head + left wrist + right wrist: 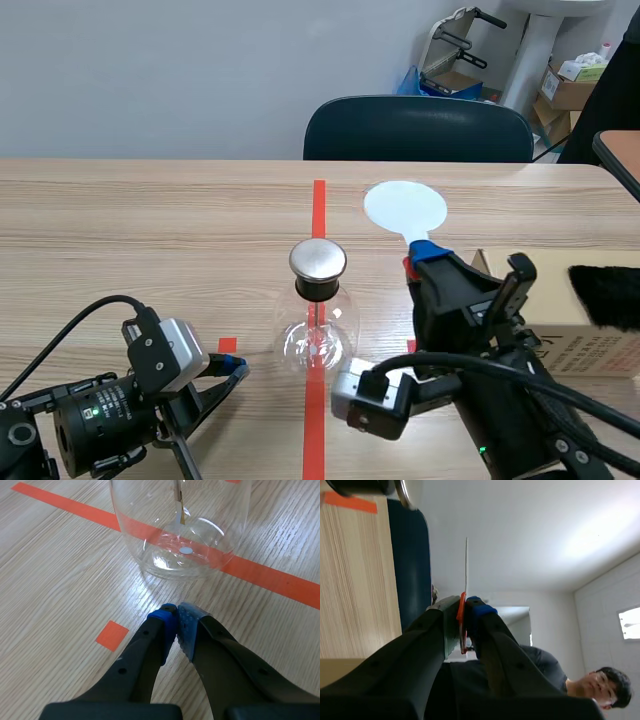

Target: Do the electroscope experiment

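The electroscope, a clear glass flask (pixel 315 338) with a black neck and a round metal cap (pixel 318 258), stands on the red tape line at mid-table. My right gripper (pixel 420 255) is raised beside the cap and is shut on the red handle of a white round paddle (pixel 404 208). In the right wrist view the paddle (pixel 466 565) shows edge-on, rising from my right gripper (pixel 465 605), with the cap (pixel 407 492) off to one side. My left gripper (pixel 235 368) rests low on the table, shut on nothing. Its tips (pixel 176 611) lie just short of the flask (pixel 180 525).
A cardboard box (pixel 570 345) with a black furry cloth (pixel 605 295) on it sits at the table's right edge. A dark chair (pixel 418 128) stands behind the far edge. A person (pixel 605 685) shows in the right wrist view.
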